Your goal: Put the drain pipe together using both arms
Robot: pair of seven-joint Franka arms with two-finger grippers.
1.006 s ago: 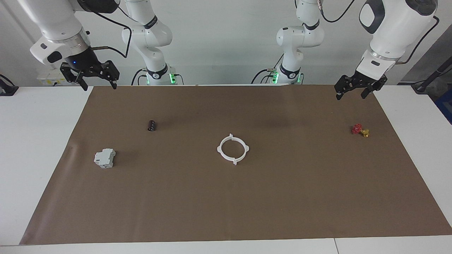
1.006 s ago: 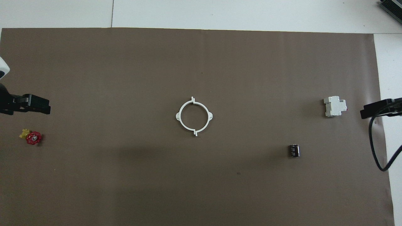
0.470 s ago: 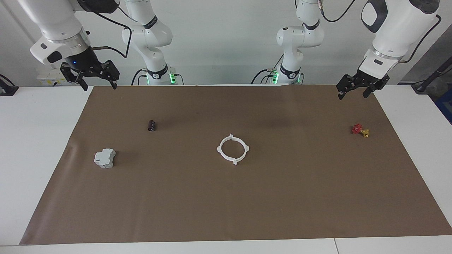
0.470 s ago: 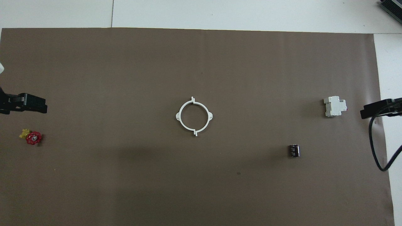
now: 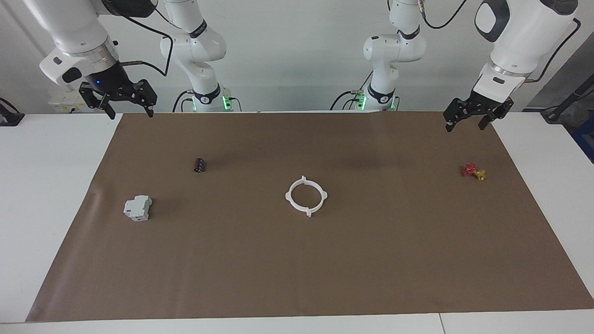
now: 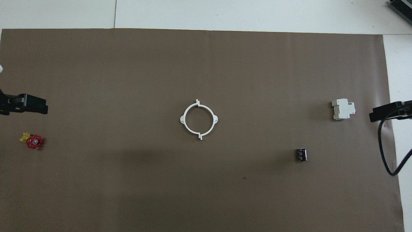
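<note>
Drain pipe ring mid-mat — both claws, left claw and right claw, raised, apart.

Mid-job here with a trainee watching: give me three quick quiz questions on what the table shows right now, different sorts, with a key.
1. True or false: the white ring is held by a gripper.
2. Which lies nearest the ring? A) grey block B) black cylinder C) red-and-yellow valve
3. Fill in: both the left gripper and the right gripper are ____.

Key: 1 false, it lies alone on the brown mat; 2 B; 3 open, raised and empty.
</note>
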